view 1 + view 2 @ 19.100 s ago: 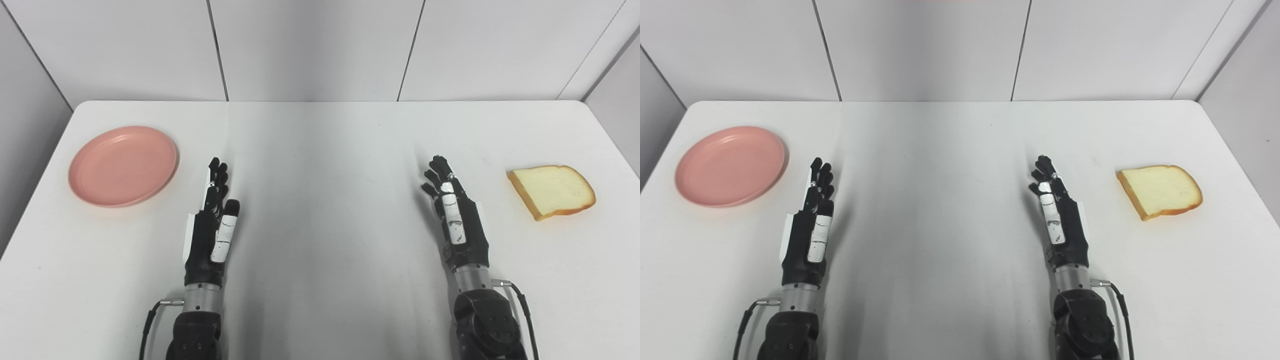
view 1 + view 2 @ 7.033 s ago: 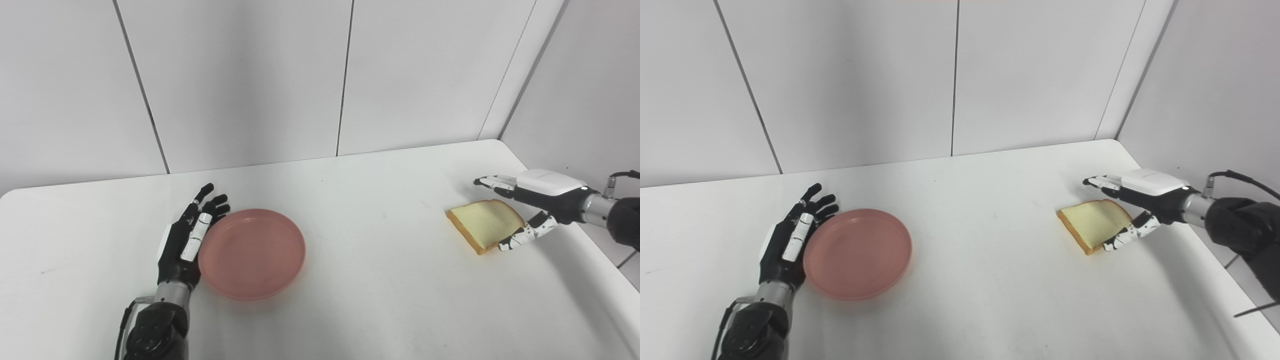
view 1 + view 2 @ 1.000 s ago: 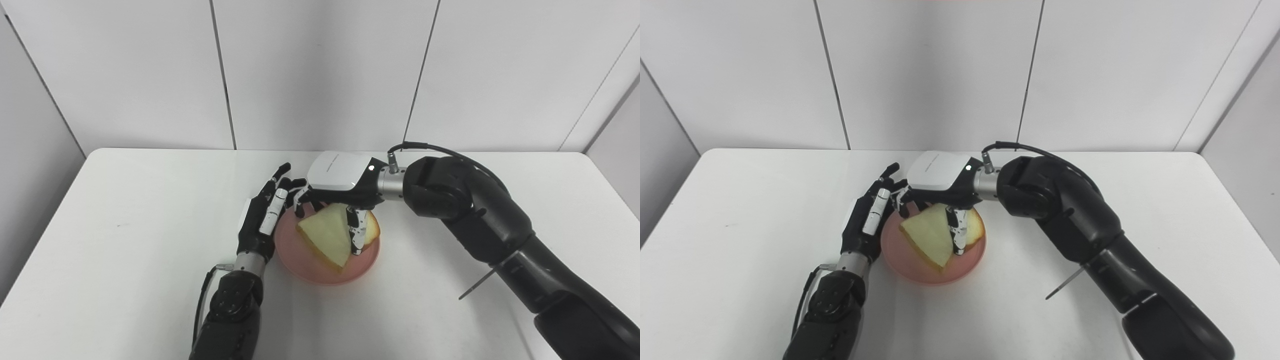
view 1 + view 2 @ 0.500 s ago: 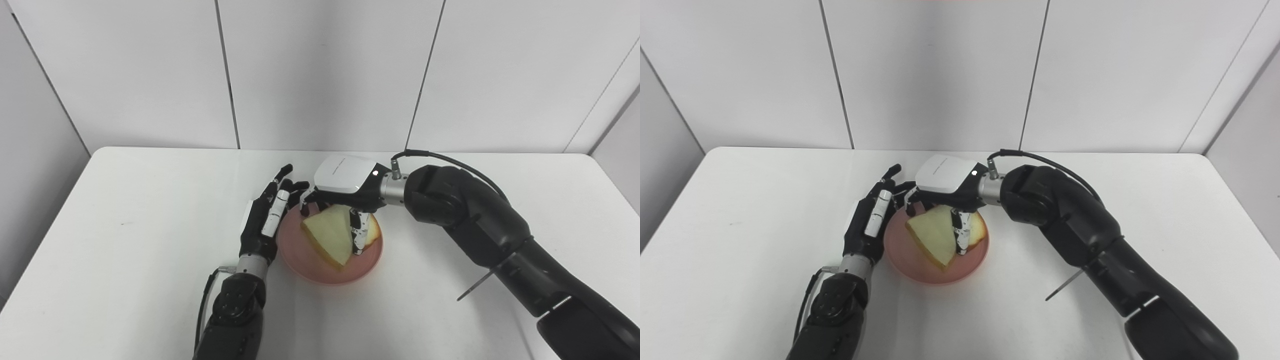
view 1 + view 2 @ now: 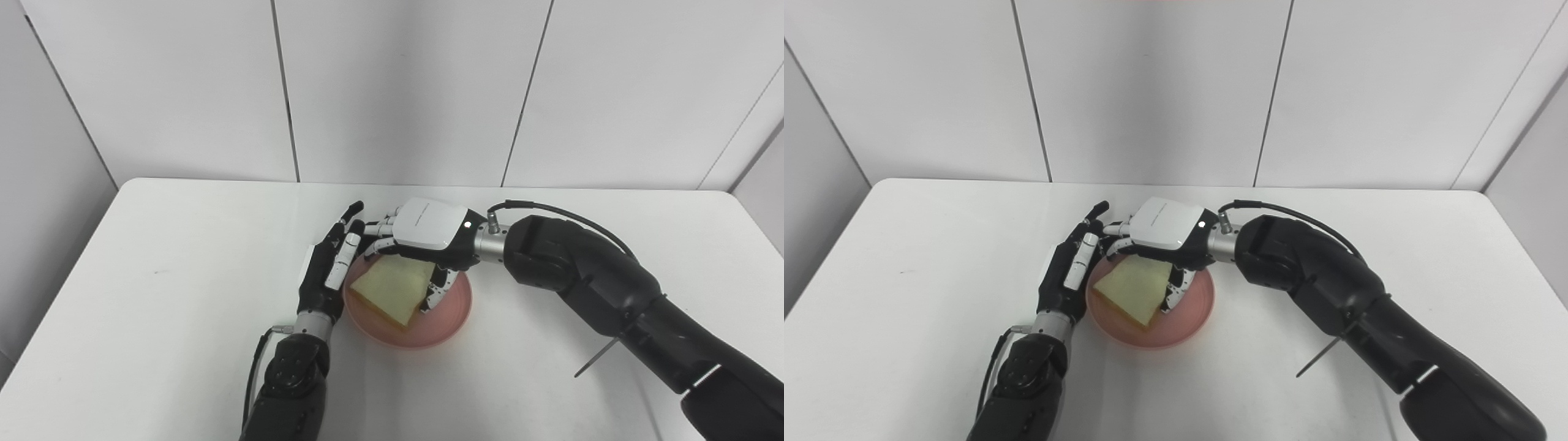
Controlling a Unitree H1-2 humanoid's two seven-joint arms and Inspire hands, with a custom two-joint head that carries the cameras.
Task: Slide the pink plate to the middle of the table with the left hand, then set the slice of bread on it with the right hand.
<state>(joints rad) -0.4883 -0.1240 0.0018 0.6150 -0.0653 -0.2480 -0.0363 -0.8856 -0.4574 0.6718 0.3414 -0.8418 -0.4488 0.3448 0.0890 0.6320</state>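
Lying flat on the pink plate (image 5: 450, 306) mid-bench (image 5: 184, 245), the bread slice (image 5: 392, 289) sits under the right robot hand (image 5: 422, 236), whose fingers are spread, gripping nothing. Left robot hand (image 5: 327, 269) rests open against the plate's left rim.

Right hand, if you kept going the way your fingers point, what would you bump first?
Probably the left hand. The right hand points left across the plate, above the bread, and its fingertips already look close to the left hand's fingers, though depth is unclear.

bread (image 5: 392, 288) lowered flat onto plate (image 5: 450, 318), right hand (image 5: 425, 236) opened
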